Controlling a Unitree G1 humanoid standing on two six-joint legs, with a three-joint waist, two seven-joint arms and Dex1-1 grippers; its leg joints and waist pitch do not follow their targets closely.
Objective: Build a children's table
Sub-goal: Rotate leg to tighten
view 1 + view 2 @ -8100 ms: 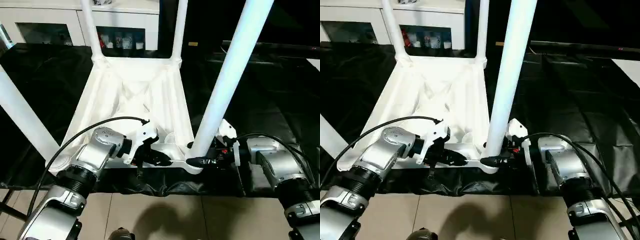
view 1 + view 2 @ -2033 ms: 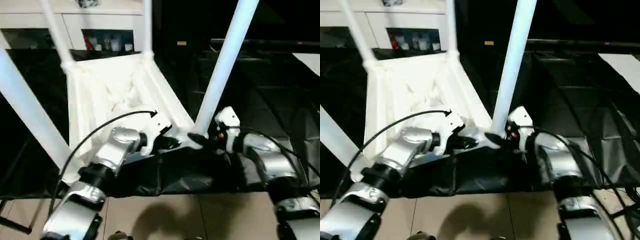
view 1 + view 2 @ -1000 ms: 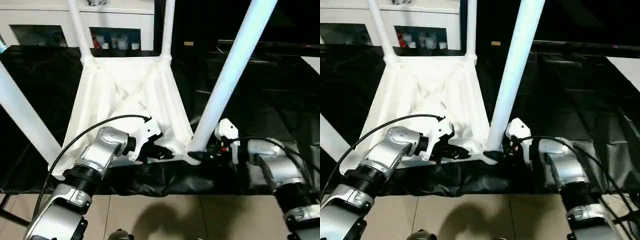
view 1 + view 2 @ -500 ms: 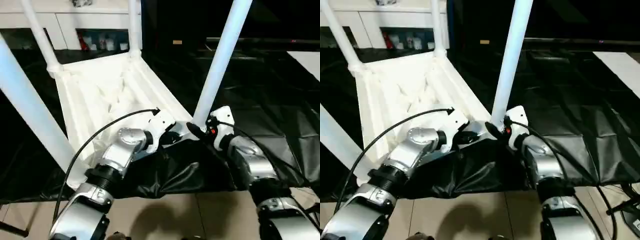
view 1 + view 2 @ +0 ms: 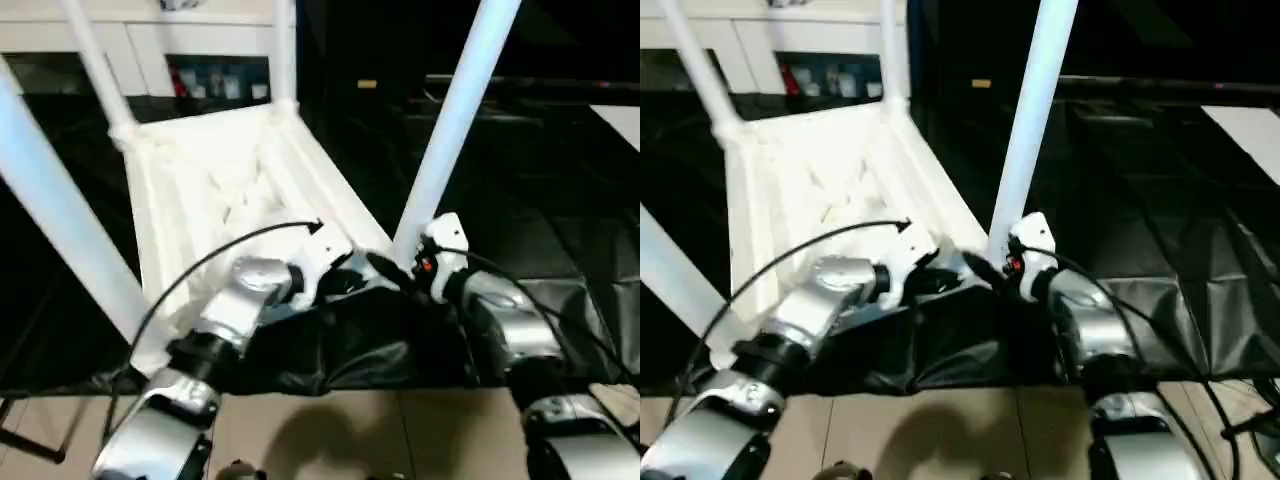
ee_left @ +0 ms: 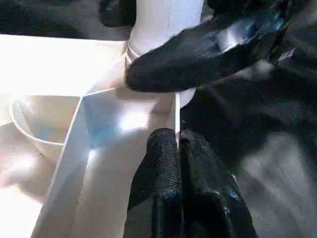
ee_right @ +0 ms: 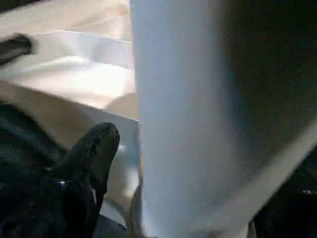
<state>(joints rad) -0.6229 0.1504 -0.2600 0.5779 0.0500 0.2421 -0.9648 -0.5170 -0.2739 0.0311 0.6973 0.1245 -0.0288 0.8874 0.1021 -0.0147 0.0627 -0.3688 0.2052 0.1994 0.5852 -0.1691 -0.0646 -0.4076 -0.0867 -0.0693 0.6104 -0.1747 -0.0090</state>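
The children's table (image 5: 220, 180) lies upside down on black cloth, turned askew, with its four white legs pointing up. My left gripper (image 5: 345, 283) is at the near rim, shut on the thin edge of the table's rim (image 6: 177, 106). My right gripper (image 5: 390, 268) sits at the foot of the near right leg (image 5: 455, 120), where the leg enters its corner socket. Its jaws stand open around the leg. One black finger (image 7: 94, 148) shows a little off the leg (image 7: 183, 124). The same gripper's finger (image 6: 198, 54) curves past the leg's base in the left wrist view.
The black cloth (image 5: 350, 340) is bunched up under both grippers at the table's front edge, with tiled floor (image 5: 320, 430) below. A white cabinet with glass doors (image 5: 210, 40) stands behind. The near left leg (image 5: 55, 220) rises close beside my left arm.
Since a second ago the table has swung askew, its near right corner pushed further in and the cloth bunched up. Over the last half second the grippers hold the same places.
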